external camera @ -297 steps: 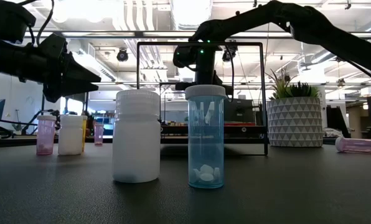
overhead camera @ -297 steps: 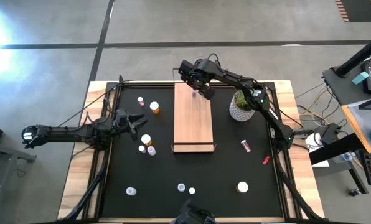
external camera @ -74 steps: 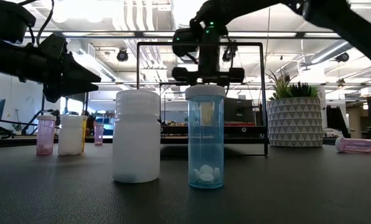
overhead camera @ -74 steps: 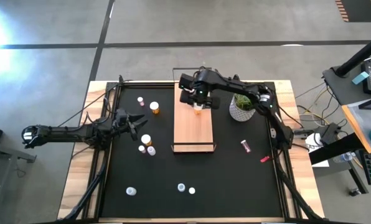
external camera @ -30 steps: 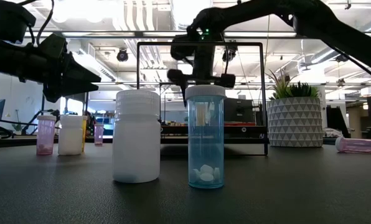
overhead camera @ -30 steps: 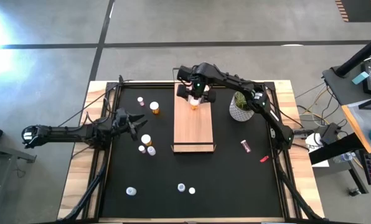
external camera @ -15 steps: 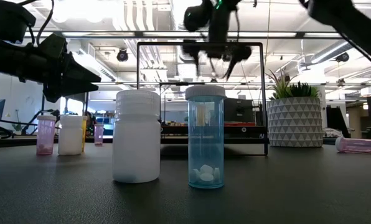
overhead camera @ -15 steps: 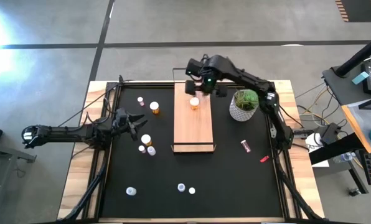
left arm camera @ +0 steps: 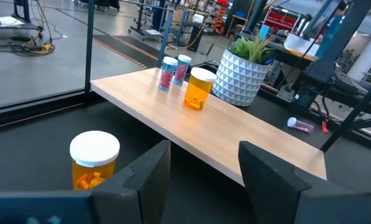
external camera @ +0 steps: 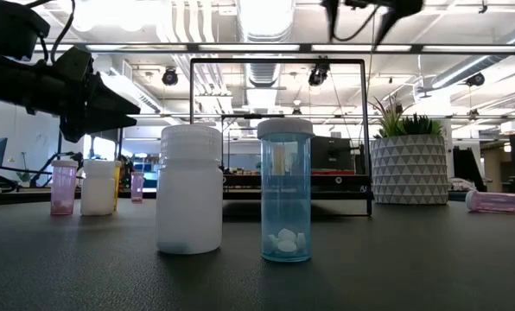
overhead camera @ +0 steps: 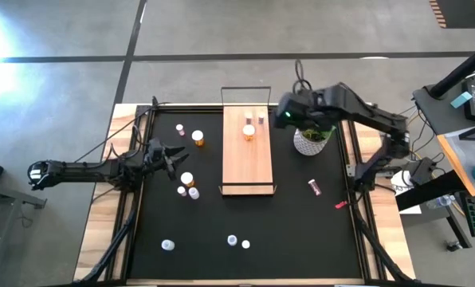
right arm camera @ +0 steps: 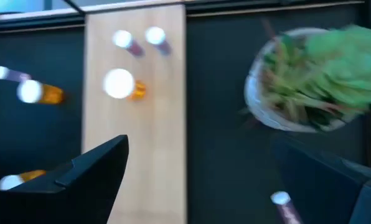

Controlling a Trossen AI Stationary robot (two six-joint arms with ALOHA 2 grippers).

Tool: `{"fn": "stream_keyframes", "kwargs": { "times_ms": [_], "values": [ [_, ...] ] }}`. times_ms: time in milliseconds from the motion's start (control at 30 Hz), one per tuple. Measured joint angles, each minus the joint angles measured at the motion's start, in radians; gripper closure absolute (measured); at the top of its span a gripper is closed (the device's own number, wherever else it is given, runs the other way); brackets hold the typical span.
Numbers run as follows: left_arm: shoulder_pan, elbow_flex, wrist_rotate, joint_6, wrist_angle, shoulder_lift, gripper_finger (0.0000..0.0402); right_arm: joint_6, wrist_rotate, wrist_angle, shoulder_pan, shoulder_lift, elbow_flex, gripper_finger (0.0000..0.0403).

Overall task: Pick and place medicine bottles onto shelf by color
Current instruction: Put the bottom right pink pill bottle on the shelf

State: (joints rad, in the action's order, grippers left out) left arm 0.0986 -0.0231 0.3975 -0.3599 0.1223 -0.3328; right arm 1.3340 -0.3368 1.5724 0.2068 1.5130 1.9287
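my right gripper (overhead camera: pixel 289 118): empty, jaws spread wide, hanging above the mat between the shelf (overhead camera: pixel 248 163) and the potted plant (overhead camera: pixel 311 134)
my left gripper (overhead camera: pixel 167 157): parked over the left side of the mat, fingers part open, holding nothing
shelf: lies on the mat at table centre, its long axis running from the far edge toward the near edge, wire frame at both ends
on the shelf: an orange bottle (overhead camera: pixel 248 132) upright at the far end, two small pink bottles (left arm camera: pixel 167 71) upright just behind it, all close together
bottles to sort: an orange one (overhead camera: pixel 198 138) left of the shelf, a pink one lying on its side (overhead camera: pixel 314 187) to the right, pale ones (overhead camera: pixel 233 240) near the front edge
risk, plant: I judge that swinging low toward the lying pink bottle could catch the leaves and tip the pot
risk, shelf group: the three bottles stand tight, so setting another beside them with wide jaws could knock one over
risk, lying bottle: it may roll if I close across its round side instead of square to its axis
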Motion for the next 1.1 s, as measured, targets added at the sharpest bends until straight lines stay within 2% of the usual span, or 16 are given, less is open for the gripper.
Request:
{"fn": "stream_keyframes", "kwargs": {
  "times_ms": [167, 433, 533, 600, 700, 833, 1000, 1100],
  "values": [
    [0.000, 0.000, 0.000, 0.000, 0.000, 0.000, 0.0228, -0.026, 0.006, 0.000, -0.015, -0.110, -0.166, 0.0025],
    [0.000, 0.000, 0.000, 0.000, 0.000, 0.000, 0.0228, -0.149, 0.159, -0.002, -0.038, -0.245, -0.349, 0.0025],
    [0.000, 0.000, 0.000, 0.000, 0.000, 0.000, 0.0228, -0.310, 0.171, -0.001, -0.089, -0.291, -0.418, 0.0025],
    [0.000, 0.000, 0.000, 0.000, 0.000, 0.000, 0.0228, -0.364, 0.172, -0.010, -0.137, -0.311, -0.447, 0.0025],
    [0.000, 0.000, 0.000, 0.000, 0.000, 0.000, 0.0228, -0.357, 0.171, -0.032, -0.230, -0.332, -0.474, 0.0025],
    [0.000, 0.000, 0.000, 0.000, 0.000, 0.000, 0.0228, -0.257, 0.160, -0.033, -0.380, -0.333, -0.483, 0.0025],
    [0.000, 0.000, 0.000, 0.000, 0.000, 0.000, 0.0228, -0.230, 0.036, -0.042, -0.571, -0.307, -0.485, 0.0025],
    [0.000, 0.000, 0.000, 0.000, 0.000, 0.000, 0.0228, -0.151, -0.007, -0.035, -0.666, -0.293, -0.487, 0.0025]
  ]
}}
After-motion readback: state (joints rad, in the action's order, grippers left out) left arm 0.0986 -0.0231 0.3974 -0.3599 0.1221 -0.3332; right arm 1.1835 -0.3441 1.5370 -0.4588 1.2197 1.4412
